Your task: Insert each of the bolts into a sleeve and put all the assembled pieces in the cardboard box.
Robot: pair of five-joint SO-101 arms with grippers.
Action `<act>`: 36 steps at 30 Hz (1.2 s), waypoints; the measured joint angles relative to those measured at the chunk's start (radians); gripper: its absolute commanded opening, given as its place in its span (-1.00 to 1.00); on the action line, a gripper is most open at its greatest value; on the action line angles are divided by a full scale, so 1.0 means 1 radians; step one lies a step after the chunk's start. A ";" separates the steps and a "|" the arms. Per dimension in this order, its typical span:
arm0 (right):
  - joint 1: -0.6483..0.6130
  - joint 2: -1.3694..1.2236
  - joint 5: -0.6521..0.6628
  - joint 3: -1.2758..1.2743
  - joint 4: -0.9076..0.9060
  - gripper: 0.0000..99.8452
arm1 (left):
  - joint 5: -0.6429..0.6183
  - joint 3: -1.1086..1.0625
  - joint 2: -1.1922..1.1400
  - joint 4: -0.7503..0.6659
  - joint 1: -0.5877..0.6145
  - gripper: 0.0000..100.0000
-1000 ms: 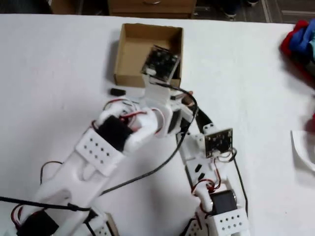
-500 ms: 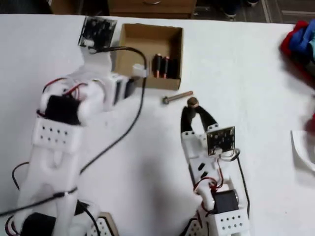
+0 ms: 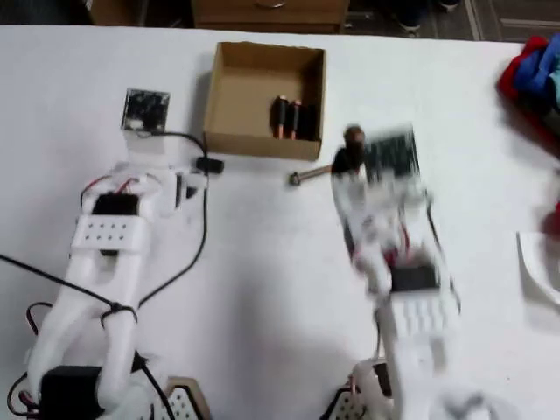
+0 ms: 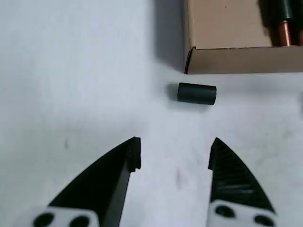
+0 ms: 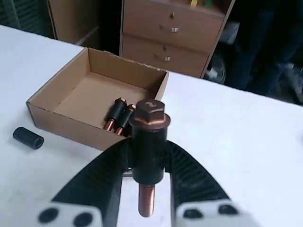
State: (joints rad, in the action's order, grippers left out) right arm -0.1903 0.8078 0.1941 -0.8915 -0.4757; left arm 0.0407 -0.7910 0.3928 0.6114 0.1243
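Assembled piece (image 5: 147,142) (bolt head up, thread down) is pinched upright in the right gripper (image 5: 147,158), which has lifted off the table (image 3: 262,289) in the last half second and swung toward the near right corner of the box (image 3: 229,105); not yet over it. Two pieces (image 3: 287,118) lie inside. Left gripper (image 4: 174,152), at the right one's fingertips a second ago, has pulled away and is now spread and empty, facing the loose sleeve (image 4: 196,93) by the other near corner. Loose bolt (image 3: 308,175) lies just before the box. Likely the third piece goes in next, with one pair left.
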 measured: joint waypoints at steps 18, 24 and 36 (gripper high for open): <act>-0.103 -1.837 -0.285 2.354 -0.775 -0.96 | -0.006 -0.181 -0.023 -0.298 0.025 -0.50; -0.153 -2.005 -0.287 2.430 -0.640 -0.96 | -0.006 -0.201 -0.023 -0.299 0.025 -0.50; -0.161 -2.008 -0.287 2.283 -0.511 -0.96 | -0.006 -0.201 -0.023 -0.299 0.023 -0.50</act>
State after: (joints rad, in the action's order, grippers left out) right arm -0.3514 -1.2006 -0.0928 1.3917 -0.9866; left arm 0.0345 -0.9920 0.3698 0.3122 0.1473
